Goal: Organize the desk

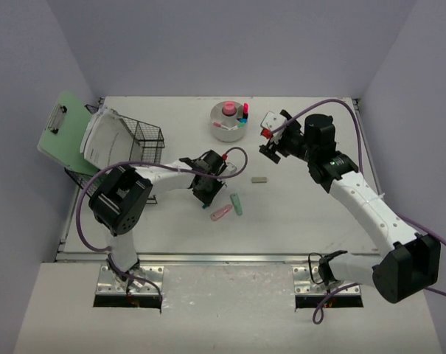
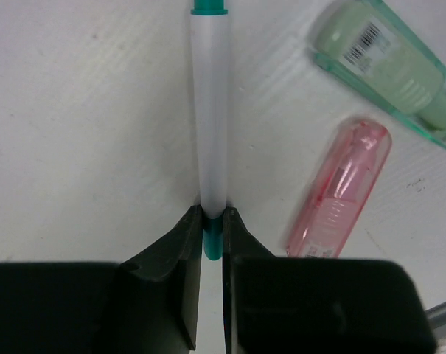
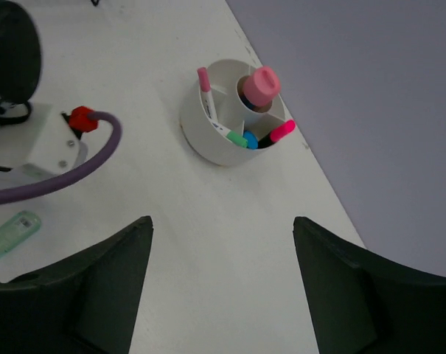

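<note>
Desk (image 2: 90, 110) directly beneath left tool (image 2: 211, 218) with pen (image 2: 210, 110)

The bench (image 1: 296, 214) is off-white and the walls (image 1: 208, 44) pale lavender. The pen (image 2: 210, 110) is white with teal ends. One case (image 2: 340, 188) is see-through pink, the other case (image 2: 388, 63) mint green (black barcode on a white label). The round holder (image 3: 206, 141) is white and its cap (image 3: 261, 85) pink. The clipboard (image 1: 60, 129) is light green, the wire basket (image 1: 147, 144) black and the cable (image 3: 113, 140) purple.

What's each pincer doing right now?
Left pincer: closed on the pen.
Right pincer: open, holding nothing.
</note>
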Controlling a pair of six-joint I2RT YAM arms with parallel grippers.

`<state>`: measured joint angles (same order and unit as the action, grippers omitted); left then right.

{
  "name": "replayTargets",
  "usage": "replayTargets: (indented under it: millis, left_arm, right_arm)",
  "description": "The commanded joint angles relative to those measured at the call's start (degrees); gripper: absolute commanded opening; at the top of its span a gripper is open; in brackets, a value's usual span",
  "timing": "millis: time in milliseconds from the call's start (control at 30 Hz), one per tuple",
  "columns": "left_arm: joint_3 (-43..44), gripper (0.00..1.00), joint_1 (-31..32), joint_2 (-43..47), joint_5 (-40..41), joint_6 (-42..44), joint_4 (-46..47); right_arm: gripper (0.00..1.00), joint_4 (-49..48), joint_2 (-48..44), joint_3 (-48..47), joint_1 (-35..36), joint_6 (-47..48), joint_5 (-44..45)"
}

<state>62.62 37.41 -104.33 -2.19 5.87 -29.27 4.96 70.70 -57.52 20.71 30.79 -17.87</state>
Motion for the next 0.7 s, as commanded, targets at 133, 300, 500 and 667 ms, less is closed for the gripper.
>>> replayTargets:
  millis: [133, 300, 500, 667]
  left_arm:
    - [5.7, 0.0, -11.3, 3.4, -18.0, -12.6, -1.0]
    - [5.6, 0.0, -11.9, 11.2, -23.6, -26.5, 1.9]
    - [4.4, 0.0, -13.9, 12.3, -31.7, -33.5, 2.3]
    - [3.1, 0.0, -16.5, 10.5, -39.8, -34.9, 3.4]
  right_arm:
    - [0.61, 0.1, -4.2, 3.9, 3.9, 13.9, -14.2]
    - [0.5, -2.9, -6.3, 9.9, 12.8, 28.9, -14.1]
    - [0.47, -7.9, -6.5, 17.5, 19.5, 45.3, -18.2]
    - [0.41, -9.4, -4.7, 21.1, 21.6, 55.2, -21.5]
